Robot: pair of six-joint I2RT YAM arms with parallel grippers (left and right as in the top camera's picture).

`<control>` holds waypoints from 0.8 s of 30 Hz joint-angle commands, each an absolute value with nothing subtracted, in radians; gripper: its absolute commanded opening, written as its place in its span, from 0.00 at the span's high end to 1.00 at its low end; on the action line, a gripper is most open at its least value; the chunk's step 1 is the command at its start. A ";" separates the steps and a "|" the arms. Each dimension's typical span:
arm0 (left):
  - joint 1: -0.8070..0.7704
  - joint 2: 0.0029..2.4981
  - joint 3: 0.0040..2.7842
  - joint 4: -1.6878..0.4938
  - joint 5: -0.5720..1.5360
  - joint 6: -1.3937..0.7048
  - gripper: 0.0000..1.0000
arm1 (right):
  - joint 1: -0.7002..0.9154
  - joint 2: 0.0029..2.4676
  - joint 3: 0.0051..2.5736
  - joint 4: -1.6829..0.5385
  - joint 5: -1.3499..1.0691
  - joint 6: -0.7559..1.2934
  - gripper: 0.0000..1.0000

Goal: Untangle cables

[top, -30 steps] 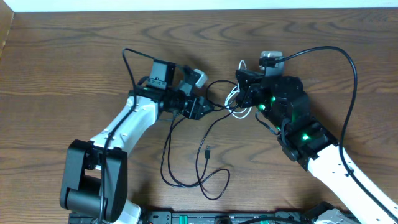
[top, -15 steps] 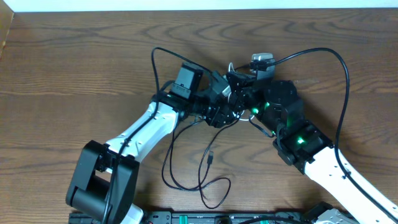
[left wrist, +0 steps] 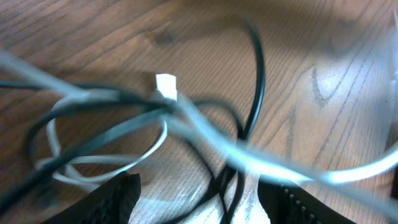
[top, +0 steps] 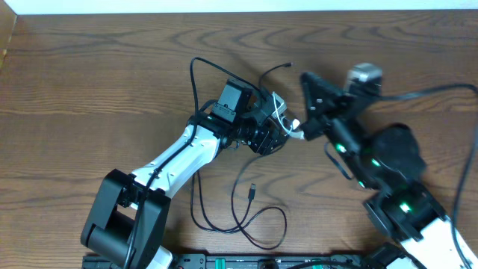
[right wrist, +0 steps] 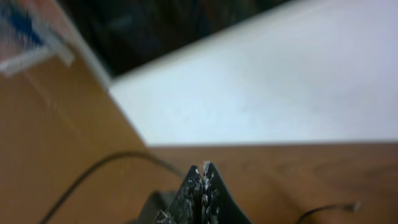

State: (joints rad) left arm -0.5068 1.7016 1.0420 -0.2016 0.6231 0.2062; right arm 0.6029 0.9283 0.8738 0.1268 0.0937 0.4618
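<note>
A tangle of thin black and white cables (top: 278, 112) lies at the table's middle. My left gripper (top: 280, 127) hovers over it, open. In the left wrist view the black cords (left wrist: 252, 93) and a white loop (left wrist: 106, 163) with a white plug (left wrist: 165, 86) lie ahead of the left gripper (left wrist: 205, 208), and black strands run between the two fingers (left wrist: 118, 199). A longer black loop (top: 239, 213) with a small plug (top: 252, 190) trails toward the front edge. My right gripper (top: 306, 78) is just right of the tangle, shut, with nothing seen in it (right wrist: 203, 167).
The table's far edge and a white wall (top: 239, 6) are well behind the tangle. The right arm's thick black cable (top: 433, 93) arcs out to the right. A free black cable end (top: 284, 68) points toward the far edge. Black equipment (top: 224, 261) lines the front edge.
My left gripper moved right onto the tangle. The right arm then swung away to the right, leaving the tangle.
</note>
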 commanded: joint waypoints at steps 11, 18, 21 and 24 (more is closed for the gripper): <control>-0.508 1.679 1.044 -0.197 0.617 0.205 0.34 | 0.609 0.897 0.881 -0.054 0.257 0.388 0.99; -0.503 1.678 1.044 -0.143 0.793 0.226 0.34 | 0.609 1.064 0.881 -0.196 0.256 0.389 0.88; -0.485 1.678 1.044 -0.179 0.563 0.179 0.34 | 0.609 1.125 0.881 -0.211 0.255 0.415 0.83; -0.463 1.678 1.044 -0.261 0.291 0.170 0.37 | 0.609 1.155 0.881 -0.209 0.252 0.422 0.82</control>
